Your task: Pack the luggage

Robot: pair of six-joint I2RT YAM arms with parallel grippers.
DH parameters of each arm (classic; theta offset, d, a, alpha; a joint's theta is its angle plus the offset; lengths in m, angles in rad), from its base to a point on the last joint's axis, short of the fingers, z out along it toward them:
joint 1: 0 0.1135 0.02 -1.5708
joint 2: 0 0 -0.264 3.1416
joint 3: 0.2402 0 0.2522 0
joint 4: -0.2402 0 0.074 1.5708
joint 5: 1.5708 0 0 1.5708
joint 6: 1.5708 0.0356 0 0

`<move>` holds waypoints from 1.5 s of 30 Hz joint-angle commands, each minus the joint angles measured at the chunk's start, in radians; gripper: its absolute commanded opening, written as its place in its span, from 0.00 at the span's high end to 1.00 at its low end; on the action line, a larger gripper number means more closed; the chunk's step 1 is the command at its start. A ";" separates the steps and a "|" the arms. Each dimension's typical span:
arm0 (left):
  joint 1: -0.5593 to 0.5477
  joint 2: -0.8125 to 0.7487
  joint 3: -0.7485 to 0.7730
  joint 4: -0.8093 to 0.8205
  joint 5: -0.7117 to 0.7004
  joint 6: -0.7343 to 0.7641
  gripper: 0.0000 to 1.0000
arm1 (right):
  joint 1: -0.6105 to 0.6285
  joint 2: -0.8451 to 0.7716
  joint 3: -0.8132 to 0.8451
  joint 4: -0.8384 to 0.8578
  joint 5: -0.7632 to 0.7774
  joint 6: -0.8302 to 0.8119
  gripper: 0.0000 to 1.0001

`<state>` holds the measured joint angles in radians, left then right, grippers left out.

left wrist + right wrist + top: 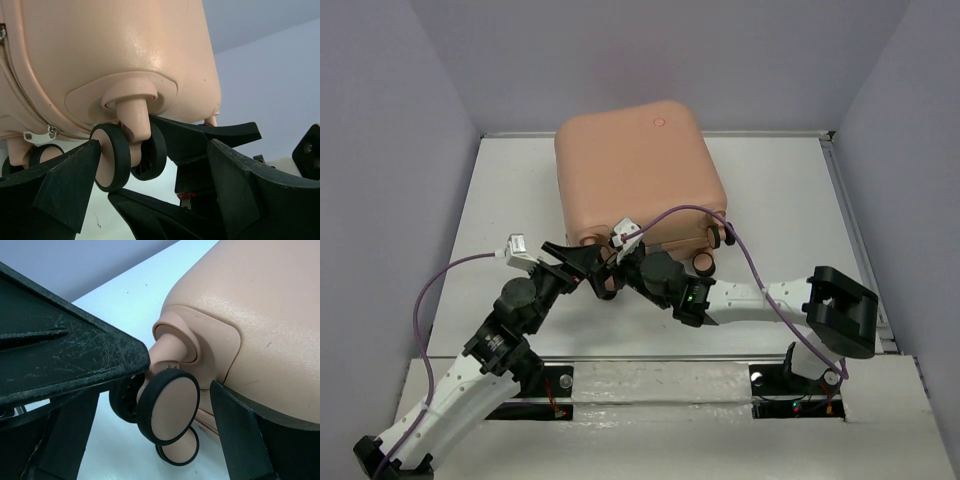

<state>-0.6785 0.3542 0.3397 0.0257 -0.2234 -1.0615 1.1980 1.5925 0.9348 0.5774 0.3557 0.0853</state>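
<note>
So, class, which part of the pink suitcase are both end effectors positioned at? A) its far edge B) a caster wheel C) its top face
B: the left end effector and right end effector each frame a caster wheel of the luggage.

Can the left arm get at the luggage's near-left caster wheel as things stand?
Likely yes. The left gripper is open, and the luggage's caster wheel sits between its fingers, one fingertip at the tyre. The right gripper is open around the same wheel, so closing both could clash.
</note>
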 commanded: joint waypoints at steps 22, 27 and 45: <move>-0.012 0.019 -0.080 0.221 0.167 -0.002 0.04 | -0.067 0.069 0.074 -0.051 0.114 0.287 0.02; -0.012 0.000 -0.100 0.240 0.200 -0.021 0.04 | -0.067 0.078 0.102 -0.093 0.163 0.280 0.07; 0.000 -0.154 -0.016 -0.156 -0.034 0.092 0.09 | -0.086 -0.075 -0.005 0.032 0.218 0.156 0.86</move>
<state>-0.6655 0.2749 0.2760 0.0540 -0.1917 -1.0588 1.1706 1.5990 0.9298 0.5343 0.4492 0.3180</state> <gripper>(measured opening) 0.951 0.712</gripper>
